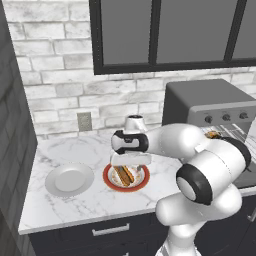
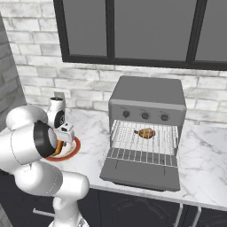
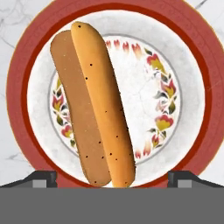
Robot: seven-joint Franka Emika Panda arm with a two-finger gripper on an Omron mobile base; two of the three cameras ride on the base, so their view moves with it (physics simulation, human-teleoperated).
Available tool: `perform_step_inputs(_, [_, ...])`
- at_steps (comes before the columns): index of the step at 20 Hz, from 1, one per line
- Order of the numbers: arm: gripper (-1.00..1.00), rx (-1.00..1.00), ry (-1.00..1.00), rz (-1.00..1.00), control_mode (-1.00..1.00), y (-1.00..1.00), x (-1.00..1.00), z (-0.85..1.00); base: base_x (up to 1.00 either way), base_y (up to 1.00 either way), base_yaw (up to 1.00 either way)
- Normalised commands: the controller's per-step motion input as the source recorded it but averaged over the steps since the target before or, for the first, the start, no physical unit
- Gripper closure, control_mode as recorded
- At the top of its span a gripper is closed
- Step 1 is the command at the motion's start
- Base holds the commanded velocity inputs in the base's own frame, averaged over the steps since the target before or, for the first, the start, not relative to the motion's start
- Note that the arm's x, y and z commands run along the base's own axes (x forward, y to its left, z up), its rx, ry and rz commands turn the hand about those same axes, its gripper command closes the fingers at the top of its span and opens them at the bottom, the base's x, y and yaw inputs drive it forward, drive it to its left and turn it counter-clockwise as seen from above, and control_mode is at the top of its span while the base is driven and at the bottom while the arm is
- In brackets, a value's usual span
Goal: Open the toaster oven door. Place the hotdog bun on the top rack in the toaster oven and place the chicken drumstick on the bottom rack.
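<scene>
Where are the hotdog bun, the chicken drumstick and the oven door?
hotdog bun (image 3: 94, 105): hand view, middle of the bun.
chicken drumstick (image 2: 145, 133): right base view, its meaty middle.
oven door (image 2: 139, 175): right base view, the lowered panel's centre.

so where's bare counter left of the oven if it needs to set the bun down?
Free: marble between the plain grey plate and the brick wall, and the front strip below both plates. Also the grey plate itself. Crowded: the red-rimmed floral plate holds the long tan hotdog bun under the open gripper, with the dark grey toaster oven and its lowered door to the right.
</scene>
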Motion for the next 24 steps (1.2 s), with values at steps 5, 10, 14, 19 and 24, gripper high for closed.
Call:
perform_step_inputs(5, [-1.0,-0.02,0.0,0.0,-1.0,0.04,0.07,-0.14,0.0,0.0,0.0])
perform_step_inputs(10, [-1.0,-0.01,0.0,0.0,-1.0,0.03,0.11,-0.11,0.0,0.0,0.0])
perform_step_inputs(14, [-1.0,-0.01,0.01,0.0,-1.0,0.02,0.22,-0.08,0.0,0.0,0.0])
perform_step_inputs(19, [-1.0,-0.02,0.04,0.0,-1.0,0.07,0.28,-0.17,0.0,0.0,0.0])
perform_step_inputs(24, [-1.0,-0.02,0.03,0.0,-1.0,0.11,0.29,-0.23,0.0,0.0,0.0])
